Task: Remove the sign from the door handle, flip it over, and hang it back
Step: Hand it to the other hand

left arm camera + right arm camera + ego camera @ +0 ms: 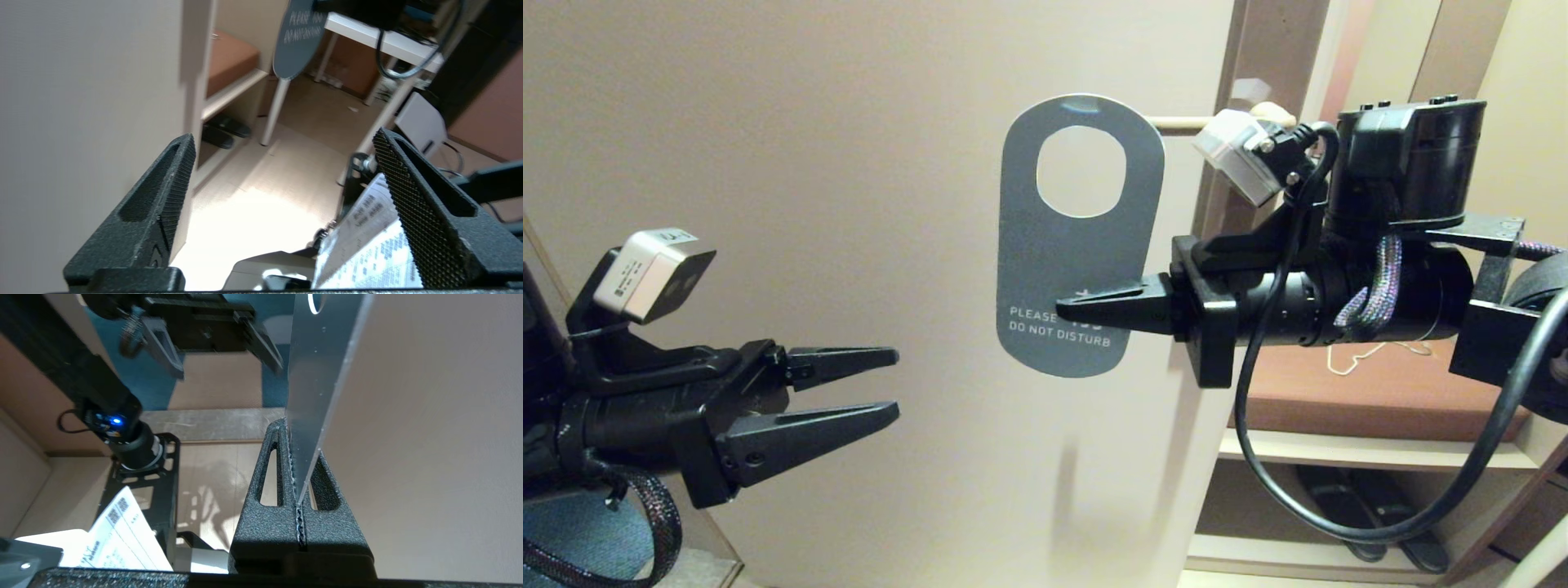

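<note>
The sign [1081, 245] is off the handle and sits in the middle of the head view, upright in front of the pale door [768, 122]. Its blue-grey side faces us, with the words "PLEASE DO NOT DISTURB" near the bottom and the big hole near the top. The right hand [1086, 309] comes in from the right of the frame and pinches the sign low down on its right edge, just above the words. In the right wrist view the two fingers [282, 490] are pressed together with the thin card [318, 396] squeezed between them, and the card is seen nearly edge on. The handle [1180, 123] is a thin cream bar in the upper part of the head view, poking out just to the right of the sign's top. Part of it is hidden behind the right arm's camera. The left hand [894, 384] is in the lower left of the head view, well apart from the sign and pointing toward it. Its fingers are spread wide and hold nothing. In the left wrist view the two dark fingers [163, 192] stand apart, and the bottom of the sign [300, 41] shows far off at the top of the frame. Past the door, at the lower right of the head view, there are shelves [1339, 449] with dark shoes [1356, 506] below.
</note>
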